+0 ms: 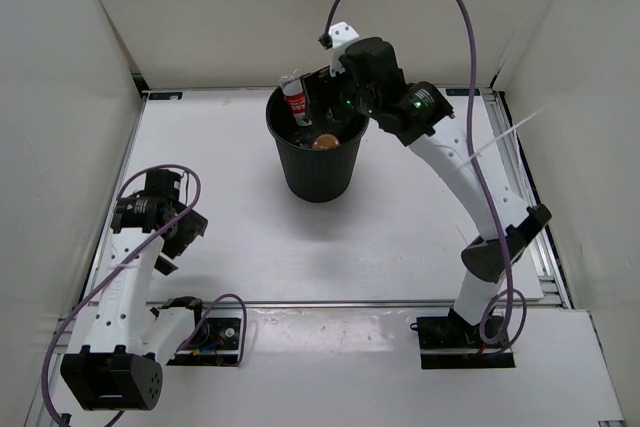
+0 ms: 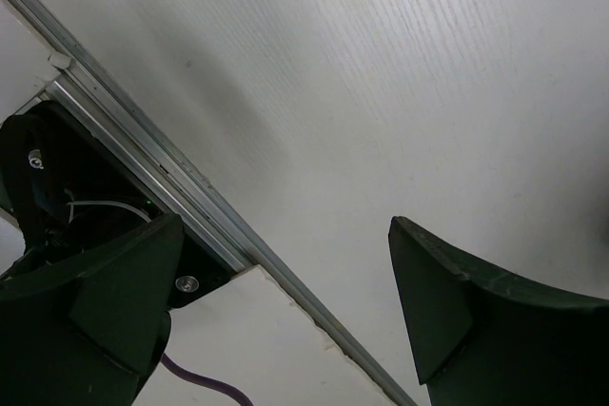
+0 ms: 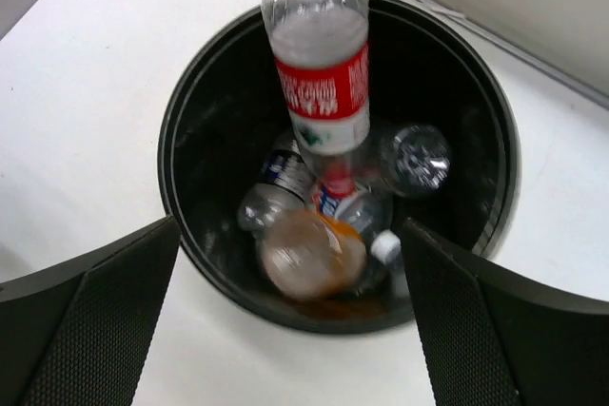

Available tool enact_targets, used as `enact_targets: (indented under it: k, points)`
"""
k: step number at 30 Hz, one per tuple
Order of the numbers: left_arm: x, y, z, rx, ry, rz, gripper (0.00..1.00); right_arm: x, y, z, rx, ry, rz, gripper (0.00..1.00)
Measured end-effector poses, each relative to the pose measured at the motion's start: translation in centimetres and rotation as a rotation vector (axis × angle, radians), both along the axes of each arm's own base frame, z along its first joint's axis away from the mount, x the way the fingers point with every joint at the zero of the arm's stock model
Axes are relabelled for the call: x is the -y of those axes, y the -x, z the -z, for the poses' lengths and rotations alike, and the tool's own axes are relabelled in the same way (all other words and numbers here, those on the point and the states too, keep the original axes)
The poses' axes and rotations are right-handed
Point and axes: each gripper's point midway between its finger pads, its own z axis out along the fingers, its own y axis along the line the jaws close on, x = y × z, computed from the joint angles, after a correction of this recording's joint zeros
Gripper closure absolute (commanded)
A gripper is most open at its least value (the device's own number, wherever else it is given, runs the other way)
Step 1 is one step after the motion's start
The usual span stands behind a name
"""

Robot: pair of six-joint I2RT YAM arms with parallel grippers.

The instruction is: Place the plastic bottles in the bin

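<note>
The black bin (image 1: 318,172) stands at the table's far middle with several plastic bottles inside. A red-label bottle (image 3: 319,73) leans upright against the far wall, its top above the rim (image 1: 294,95). Lower down lie a dark-label bottle (image 3: 279,174), a clear bottle (image 3: 415,159) and a white-capped bottle (image 3: 384,246). The squat orange bottle (image 3: 309,254) is blurred, just inside the near rim and free of the fingers. My right gripper (image 3: 288,235) hangs open over the bin (image 1: 336,105). My left gripper (image 2: 285,263) is open and empty at the near left (image 1: 180,242).
An aluminium rail (image 2: 190,187) crosses the left wrist view, beside the left arm's base plate and a purple cable (image 2: 200,382). White walls enclose the table on three sides. The right arm (image 1: 470,187) reaches from the near right across to the bin.
</note>
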Motion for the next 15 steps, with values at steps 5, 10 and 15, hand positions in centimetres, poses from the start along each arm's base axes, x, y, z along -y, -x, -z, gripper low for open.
enact_targets:
  k: [5, 10, 15]
  points:
    - [0.0, -0.9, -0.6, 0.031, 0.000, 0.000, 0.00, 4.4, 2.7, -2.9, -0.052, -0.080, 0.122, 0.00]
    - [-0.2, -2.3, -1.5, 0.110, -0.034, 0.011, 0.00, 12.7, 5.6, -1.8, -0.298, -0.230, 0.200, 0.00]
    - [-2.2, -4.3, -4.8, 0.325, -0.174, 0.008, 0.00, 13.5, 11.6, 6.1, -0.666, -0.223, 0.167, 0.00]
